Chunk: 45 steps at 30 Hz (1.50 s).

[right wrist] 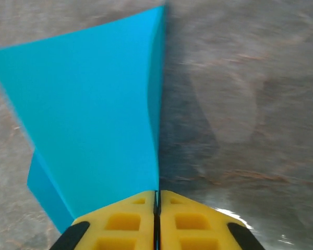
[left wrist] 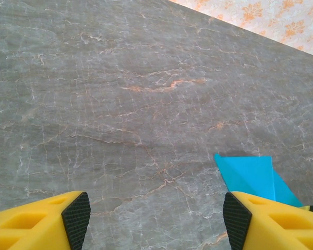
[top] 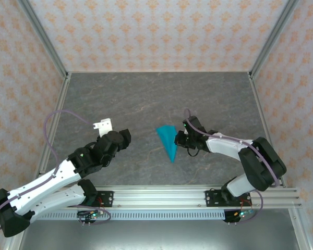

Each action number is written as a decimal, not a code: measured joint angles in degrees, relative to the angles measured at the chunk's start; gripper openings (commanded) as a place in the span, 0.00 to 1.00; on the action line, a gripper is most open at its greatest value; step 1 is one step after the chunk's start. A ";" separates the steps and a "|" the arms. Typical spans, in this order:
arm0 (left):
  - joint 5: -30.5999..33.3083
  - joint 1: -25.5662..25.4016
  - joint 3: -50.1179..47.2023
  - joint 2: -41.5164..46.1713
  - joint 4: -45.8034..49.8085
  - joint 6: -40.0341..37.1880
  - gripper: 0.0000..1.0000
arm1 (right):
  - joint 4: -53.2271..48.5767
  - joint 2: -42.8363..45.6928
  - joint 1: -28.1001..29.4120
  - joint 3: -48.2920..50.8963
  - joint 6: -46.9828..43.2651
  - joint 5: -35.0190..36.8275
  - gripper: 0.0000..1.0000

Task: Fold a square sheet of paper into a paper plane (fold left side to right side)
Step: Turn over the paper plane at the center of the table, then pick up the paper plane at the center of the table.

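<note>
- Paper plane (top: 167, 141) (right wrist: 94, 114), a narrow cyan fold, sits mid-table (top: 146, 99), fanning out ahead and left of the right gripper (right wrist: 156, 208).
- Right gripper's jaws are pressed together on its edge.
- Left gripper (left wrist: 156, 213) stands wide open and empty, with the paper ahead to its right.

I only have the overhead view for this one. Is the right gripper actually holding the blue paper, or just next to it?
Observer: In its wrist view the right gripper is shut, and the blue paper runs straight into the seam between its jaws.
Reviewer: And the left one?
Observer: The left gripper is wide open over the table, with nothing between its jaws.
</note>
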<state>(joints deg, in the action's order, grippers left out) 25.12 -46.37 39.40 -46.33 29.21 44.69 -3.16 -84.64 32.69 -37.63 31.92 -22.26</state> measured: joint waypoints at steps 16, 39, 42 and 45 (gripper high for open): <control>-2.29 0.02 -0.02 -0.33 -5.20 -2.69 0.95 | -23.89 5.95 8.50 -16.26 -7.37 11.80 0.46; -3.72 0.02 -0.02 -1.05 -7.87 -4.31 0.97 | -28.15 -8.09 11.34 -17.90 -7.34 10.01 0.41; -3.74 0.02 -0.02 -1.36 -7.87 -4.31 0.97 | -28.17 -8.31 11.47 -18.45 -7.34 9.84 0.41; -3.74 0.02 -0.02 -1.70 -7.87 -4.33 0.98 | -28.61 -8.28 11.72 -19.54 -7.37 10.32 0.42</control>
<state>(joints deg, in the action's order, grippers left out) 21.39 -46.35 39.38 -48.03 21.34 40.36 -31.77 -92.92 44.40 -57.17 24.56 -11.94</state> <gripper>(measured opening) 0.975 0.413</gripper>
